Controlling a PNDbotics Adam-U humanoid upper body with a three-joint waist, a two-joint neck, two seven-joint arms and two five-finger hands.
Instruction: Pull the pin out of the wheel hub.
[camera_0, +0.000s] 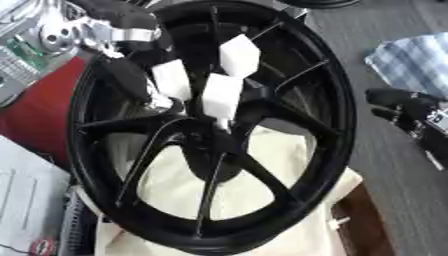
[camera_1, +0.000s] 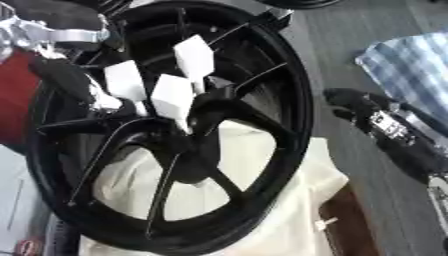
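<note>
Left arm reaching in from the upper left, silver wrist joint bent, left hand (camera_0: 144, 82) angled downward with fingers curled and spread apart around a white cube; right hand (camera_1: 367, 107) hanging apart at the right edge, fingers pointing left, relaxed.

Pin visible, wheel hub (camera_0: 219, 132) visible too.

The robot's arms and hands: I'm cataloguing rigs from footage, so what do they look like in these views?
The left arm is black-shelled with bright silver metal joints and round machined fittings near the wrist. The left hand is slim and black, with a shiny metallic patch by its fingers. The right hand is also black, with a silver panel bearing small dark marks further up the forearm. No cables or sleeves are discernible.
</note>
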